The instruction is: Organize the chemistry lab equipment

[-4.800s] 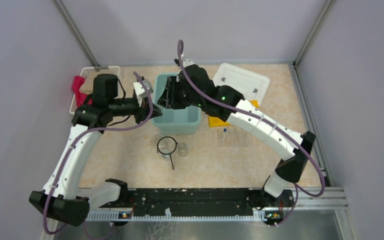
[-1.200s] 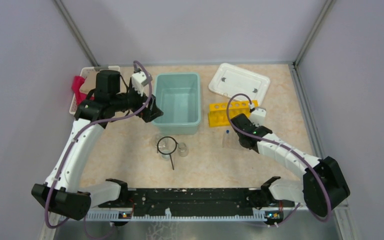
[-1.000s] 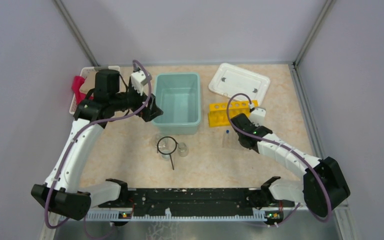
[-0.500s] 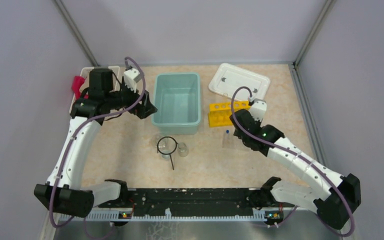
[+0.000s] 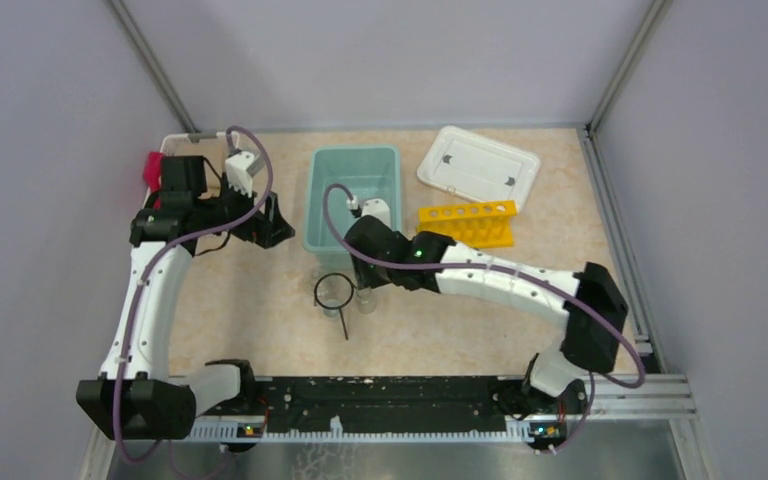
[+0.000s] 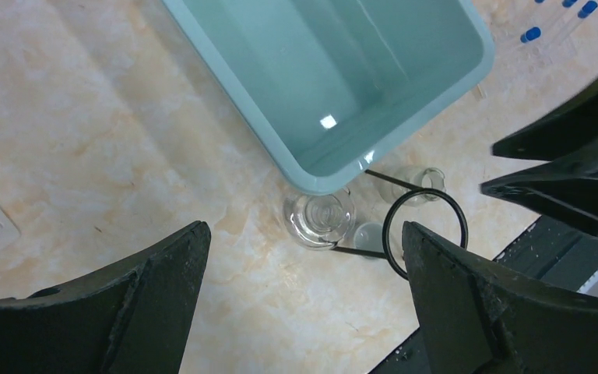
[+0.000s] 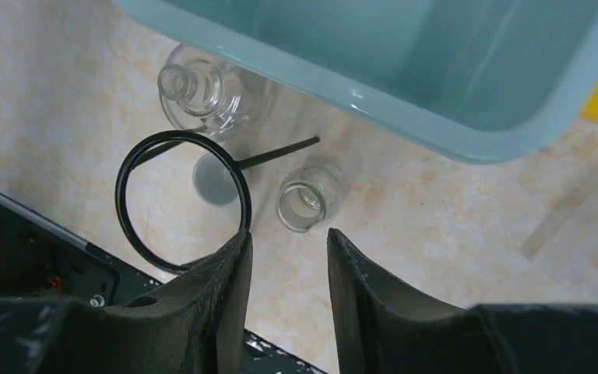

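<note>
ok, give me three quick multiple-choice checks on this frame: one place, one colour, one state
1. Where is the black ring?
A) on the white lid
B) on the table, on the arms' side of the teal bin
C) on a red cloth

2. What colour is the tube rack?
A) yellow
B) red
C) green

3. How are the left fingers?
A) shut on a beaker
B) shut, empty
C) wide apart, empty

Answers:
1 B, the ring stands on legs by the bin's near wall.
2 A, plainly yellow in the top view.
3 C, the left wrist view shows nothing held between them.
</note>
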